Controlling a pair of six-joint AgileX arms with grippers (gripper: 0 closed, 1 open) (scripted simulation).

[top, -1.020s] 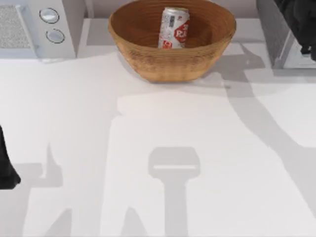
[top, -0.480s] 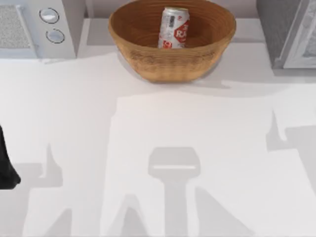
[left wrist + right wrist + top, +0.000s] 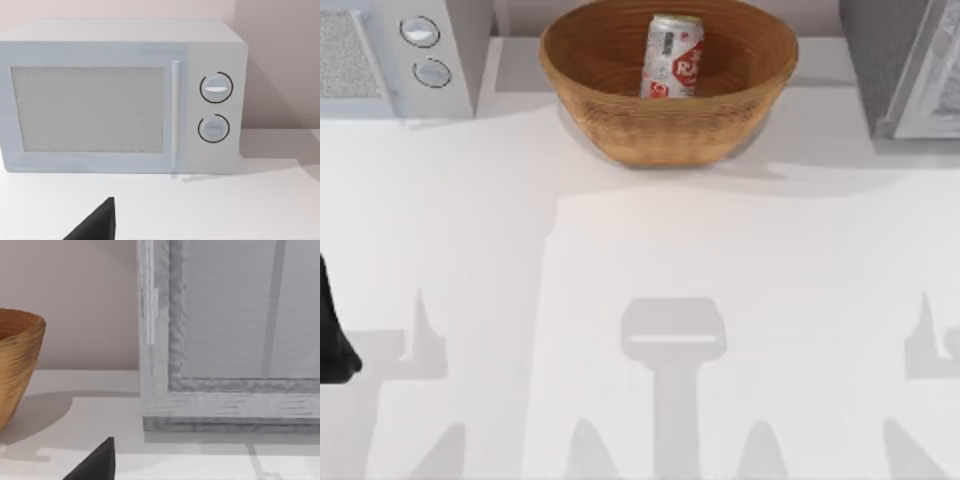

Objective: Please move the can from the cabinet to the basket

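We find the small silver can with red label (image 3: 672, 57) standing upright inside the tan woven wicker basket (image 3: 620, 120), well apart from our parked left arm (image 3: 332, 335); task judged complete. We cannot tell either gripper's state.

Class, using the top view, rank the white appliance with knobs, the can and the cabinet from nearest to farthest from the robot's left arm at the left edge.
1. White appliance, back left, nearest the left arm.
2. Can, upright in the basket, back centre.
3. Cabinet, back right, farthest.

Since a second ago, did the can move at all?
No. The can stands upright at the same spot inside the wicker basket, with its red label facing the same way.
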